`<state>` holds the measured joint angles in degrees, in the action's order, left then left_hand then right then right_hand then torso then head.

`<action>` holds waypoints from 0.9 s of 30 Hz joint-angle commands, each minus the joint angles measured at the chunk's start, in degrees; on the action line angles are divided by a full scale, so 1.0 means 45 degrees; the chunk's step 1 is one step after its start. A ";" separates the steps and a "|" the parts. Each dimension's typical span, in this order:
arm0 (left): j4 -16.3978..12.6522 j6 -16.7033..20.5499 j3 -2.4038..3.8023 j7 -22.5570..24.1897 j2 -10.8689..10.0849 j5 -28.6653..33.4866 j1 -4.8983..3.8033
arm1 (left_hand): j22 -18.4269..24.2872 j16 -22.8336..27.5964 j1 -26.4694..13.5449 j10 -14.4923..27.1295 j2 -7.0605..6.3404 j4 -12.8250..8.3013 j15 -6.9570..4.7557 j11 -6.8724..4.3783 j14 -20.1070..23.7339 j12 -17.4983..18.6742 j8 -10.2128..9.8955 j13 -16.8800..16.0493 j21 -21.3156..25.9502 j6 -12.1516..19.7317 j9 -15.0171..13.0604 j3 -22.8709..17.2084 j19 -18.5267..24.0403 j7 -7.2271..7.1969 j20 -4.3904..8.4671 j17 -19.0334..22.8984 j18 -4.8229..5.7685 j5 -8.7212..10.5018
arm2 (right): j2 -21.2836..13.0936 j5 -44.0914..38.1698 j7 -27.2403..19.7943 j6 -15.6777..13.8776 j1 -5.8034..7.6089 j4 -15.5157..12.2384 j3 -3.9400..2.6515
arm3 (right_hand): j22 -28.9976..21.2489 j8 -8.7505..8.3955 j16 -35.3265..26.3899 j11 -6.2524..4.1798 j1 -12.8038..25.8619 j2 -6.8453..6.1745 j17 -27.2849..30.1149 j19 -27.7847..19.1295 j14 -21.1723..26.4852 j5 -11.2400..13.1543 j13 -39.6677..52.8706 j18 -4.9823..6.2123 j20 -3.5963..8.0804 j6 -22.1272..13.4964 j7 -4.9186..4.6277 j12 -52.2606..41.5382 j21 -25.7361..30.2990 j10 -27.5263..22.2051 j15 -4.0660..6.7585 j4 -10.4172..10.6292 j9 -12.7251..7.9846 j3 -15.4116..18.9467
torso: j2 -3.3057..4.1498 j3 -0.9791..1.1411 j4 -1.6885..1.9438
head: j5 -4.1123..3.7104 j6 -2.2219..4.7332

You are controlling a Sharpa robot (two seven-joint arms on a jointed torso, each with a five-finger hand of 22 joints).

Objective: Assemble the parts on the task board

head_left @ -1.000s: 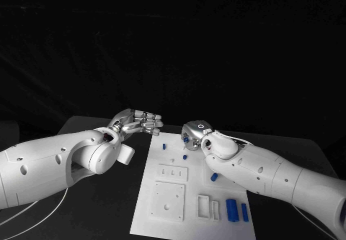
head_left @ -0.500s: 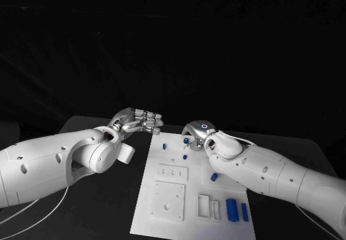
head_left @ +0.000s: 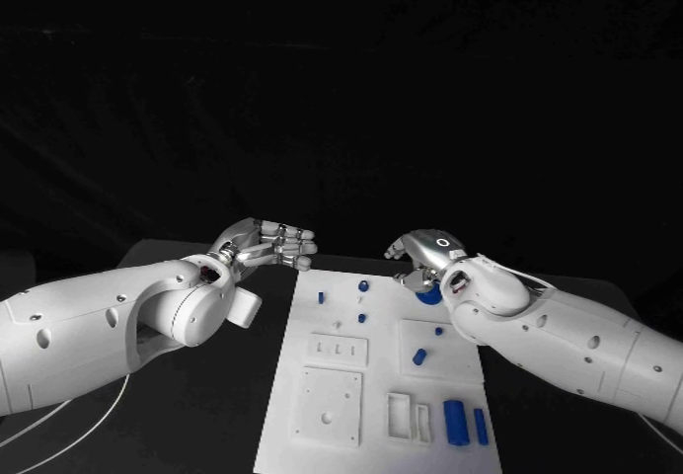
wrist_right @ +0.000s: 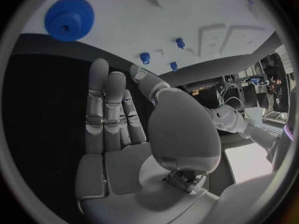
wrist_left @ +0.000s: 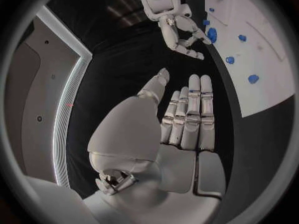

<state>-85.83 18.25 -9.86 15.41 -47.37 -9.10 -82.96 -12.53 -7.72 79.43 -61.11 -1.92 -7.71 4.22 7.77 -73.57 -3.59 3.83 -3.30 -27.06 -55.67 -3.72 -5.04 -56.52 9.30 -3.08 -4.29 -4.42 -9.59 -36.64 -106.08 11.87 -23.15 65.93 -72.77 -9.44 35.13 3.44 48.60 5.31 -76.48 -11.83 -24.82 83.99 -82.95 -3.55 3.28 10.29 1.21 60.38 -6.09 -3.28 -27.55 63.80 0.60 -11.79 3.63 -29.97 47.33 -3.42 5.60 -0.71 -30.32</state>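
The white task board (head_left: 373, 380) lies in the middle of the table. A blue gear (head_left: 427, 293) lies flat at its far right corner. My right hand (head_left: 421, 250) hovers just above and beyond the gear, fingers apart and holding nothing. In the right wrist view the gear (wrist_right: 69, 17) lies on the board (wrist_right: 156, 15) past the straight fingers (wrist_right: 106, 109). Small blue pegs (head_left: 363, 286) stand at the far end. My left hand (head_left: 270, 242) hangs off the board's far left corner, fingers loosely bent and empty. The left wrist view shows the right hand (wrist_left: 181, 35) beside the gear (wrist_left: 212, 35).
Further blue parts are on the board: a short piece (head_left: 420, 355) in the middle right and two long blocks (head_left: 456, 420) at the near right. Raised white plates (head_left: 331, 405) take up its near left. Black table (head_left: 213, 395) surrounds the board.
My right hand has moved to the right, away from the pegs at the board's far end, and the blue gear now shows beneath it. The left hand has hardly moved.
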 commanded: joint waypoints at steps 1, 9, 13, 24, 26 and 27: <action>0.0075 -0.0182 0.0012 0.0134 -0.0002 -0.0048 -0.0024 | 0.0011 -0.0006 0.0104 0.0093 -0.0026 -0.0069 -0.0005 0.0015 -0.0067 0.0026 0.0013 -0.0018 -0.0075 0.0054 -0.0013 0.0023 0.0040 0.0001 -0.0015 -0.0010 -0.0099 0.0066 | -0.0597 0.0955 -0.0020 0.0039 -0.0032 -0.0538 -0.0170 | 0.0118 0.0036 0.0124 -0.0261 0.0397 0.0093 -0.0091 0.0479 -0.0005 -0.0012 0.0031 0.0019 0.0261 0.0326 -0.0139 -0.0039 -0.0138 0.1203 0.0202 -0.0055 0.0001 -0.0607 | -0.0088 0.0108 -0.0200 | 0.0043 0.0064; 0.0236 -0.0237 0.0009 0.0177 -0.0023 -0.0050 -0.0023 | 0.0035 -0.0005 0.0133 0.0031 -0.0028 -0.0060 -0.0013 -0.0001 -0.0076 0.0019 0.0023 -0.0020 -0.0121 0.0024 -0.0015 0.0006 0.0045 -0.0010 -0.0009 -0.0010 -0.0104 0.0066 | -0.1552 0.2207 -0.0239 0.0629 -0.0127 -0.0704 -0.0409 | 0.0584 0.0064 0.0550 -0.1518 0.0405 0.0206 -0.0917 0.0490 0.0085 -0.1237 0.3017 -0.0970 0.1231 0.0756 0.0129 -0.2804 -0.0629 0.3828 0.1036 0.0484 0.0045 0.1712 | -0.0161 0.0211 -0.0436 | 0.0061 0.0054; 0.0278 -0.0288 0.0006 0.0180 -0.0017 -0.0051 -0.0020 | 0.0035 -0.0005 0.0133 0.0031 -0.0028 -0.0060 -0.0013 -0.0001 -0.0076 0.0019 0.0023 -0.0020 -0.0121 0.0024 -0.0015 0.0006 0.0045 -0.0010 -0.0009 -0.0010 -0.0104 0.0066 | -0.1687 0.2597 -0.0373 0.1122 -0.0173 -0.0414 -0.0439 | 0.1130 0.0048 0.1015 -0.1493 0.0401 0.0361 -0.1903 0.0404 0.0217 -0.1666 0.8599 -0.0841 0.1190 0.0441 0.0092 -0.7913 -0.1092 0.1580 0.0996 0.0481 0.0050 0.2815 | -0.0157 0.0246 -0.0437 | 0.0062 -0.0002; 0.0386 -0.0362 -0.0001 0.0179 0.0004 -0.0090 -0.0015 | 0.0035 -0.0005 0.0133 0.0031 -0.0028 -0.0060 -0.0013 -0.0001 -0.0076 0.0019 0.0023 -0.0020 -0.0121 0.0024 -0.0015 0.0006 0.0045 -0.0010 -0.0009 -0.0010 -0.0104 0.0066 | -0.1292 0.3175 -0.0628 0.1933 -0.0420 0.0711 -0.0456 | 0.5896 0.0047 0.2410 -0.1198 0.0450 0.0553 -0.6398 0.0039 0.0233 -0.2062 1.3772 -0.0714 0.0886 -0.0033 0.0034 -1.2355 -0.5321 0.1739 0.0788 0.0969 0.0069 0.4252 | -0.0129 0.0243 -0.0374 | -0.0017 -0.0076; 0.0404 -0.0372 -0.0002 0.0178 0.0018 -0.0099 -0.0014 | 0.0035 -0.0005 0.0133 0.0031 -0.0028 -0.0060 -0.0013 -0.0001 -0.0076 0.0019 0.0023 -0.0020 -0.0121 0.0024 -0.0015 0.0006 0.0045 -0.0010 -0.0009 -0.0010 -0.0104 0.0066 | -0.1161 0.3267 -0.0707 0.1918 -0.0452 0.0954 -0.0456 | 0.6240 0.0037 0.2328 -0.1186 0.0427 0.0539 -0.6809 0.0045 0.0161 -0.2146 1.3911 -0.0756 0.0877 -0.0120 0.0015 -1.2386 -0.5392 0.1764 0.0773 0.0935 0.0063 0.4228 | -0.0107 0.0269 -0.0358 | -0.0057 -0.0074; 0.0412 -0.0378 -0.0003 0.0179 0.0026 -0.0104 -0.0014 | 0.0035 -0.0005 0.0133 0.0031 -0.0028 -0.0060 -0.0013 -0.0001 -0.0076 0.0019 0.0023 -0.0020 -0.0121 0.0024 -0.0015 0.0006 0.0045 -0.0010 -0.0009 -0.0010 -0.0104 0.0066 | -0.1097 0.3308 -0.0746 0.1924 -0.0465 0.1064 -0.0456 | 0.6312 0.0048 0.2327 -0.1183 0.0432 0.0544 -0.6884 0.0065 0.0132 -0.2155 1.3962 -0.0759 0.0881 -0.0143 0.0013 -1.2429 -0.5417 0.1786 0.0771 0.0913 0.0064 0.4235 | -0.0100 0.0280 -0.0347 | -0.0067 -0.0072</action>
<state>-83.95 17.62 -9.91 15.55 -47.40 -9.24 -82.97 -12.43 -7.72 79.43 -61.11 -1.92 -7.71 4.23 7.77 -73.57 -3.59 3.82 -3.30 -27.46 -55.67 -3.70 -5.04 -56.52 9.30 -3.08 -4.29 -4.42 -9.59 -41.86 -93.07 10.05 -16.46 63.93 -68.50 -11.46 63.28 3.46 59.23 -0.09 -74.34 -9.48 -55.49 83.94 -82.06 -13.09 65.97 6.56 5.41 60.17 -6.11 -59.01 -51.69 71.40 3.96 -7.55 3.87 -11.04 46.73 -2.30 3.85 -0.86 -30.65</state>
